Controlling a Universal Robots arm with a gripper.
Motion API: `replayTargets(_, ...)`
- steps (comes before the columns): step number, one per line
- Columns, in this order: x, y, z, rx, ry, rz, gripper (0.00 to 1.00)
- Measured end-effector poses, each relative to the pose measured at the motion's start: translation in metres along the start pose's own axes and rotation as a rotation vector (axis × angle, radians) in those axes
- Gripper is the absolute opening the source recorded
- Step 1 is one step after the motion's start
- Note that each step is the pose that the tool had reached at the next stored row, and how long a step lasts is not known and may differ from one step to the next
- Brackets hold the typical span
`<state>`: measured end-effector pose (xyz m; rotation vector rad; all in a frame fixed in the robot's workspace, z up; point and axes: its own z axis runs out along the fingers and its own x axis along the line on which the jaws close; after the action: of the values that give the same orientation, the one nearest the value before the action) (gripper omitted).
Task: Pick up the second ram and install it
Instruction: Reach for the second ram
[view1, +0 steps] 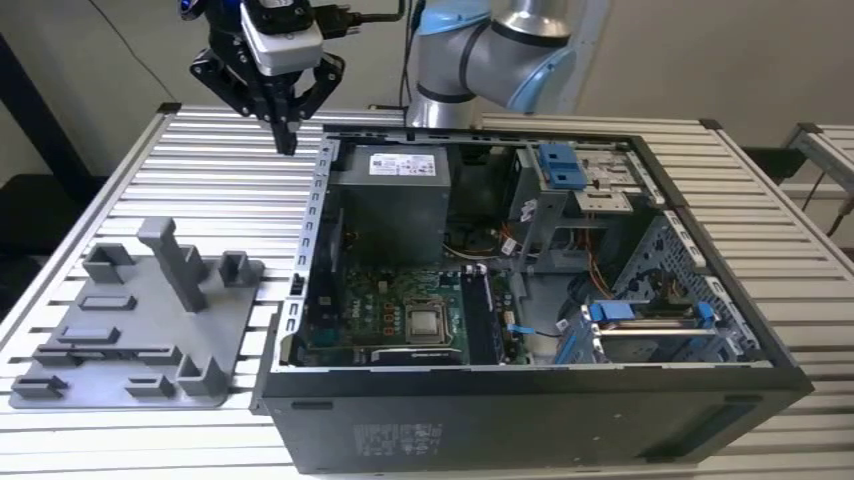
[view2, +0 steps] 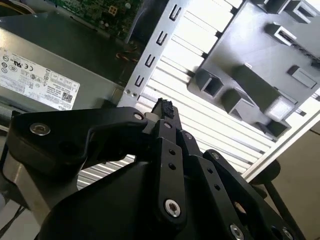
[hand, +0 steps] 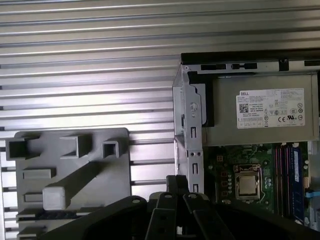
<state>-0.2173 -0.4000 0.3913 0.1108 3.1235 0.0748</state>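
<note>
gripper (view1: 284, 148) is clenched, apparently on nothing, above the table (view1: 747, 200) near the case (view1: 534, 420) corner. second ram (view1: 115, 351) looks seated edge-up in the tray (view1: 227, 330) long slot, hard to confirm. Likely light, stiff, fragile: pinch flat faces mid-length, avoid contacts.

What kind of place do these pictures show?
Probably a robotics lab or an assembly test cell: a ribbed aluminium-profile worktable, an open black desktop computer case lying on it, and a silver-and-blue robot arm mounted behind.
</note>
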Motion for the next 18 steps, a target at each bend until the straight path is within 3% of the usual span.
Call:
replayTargets(6,0.0149,-0.0022,0.0007,0.0001,0.0019,0.0,0.11)
replayTargets(18,0.0558,-0.0059,0.0029,0.0001,0.0021,0.0,0.11)
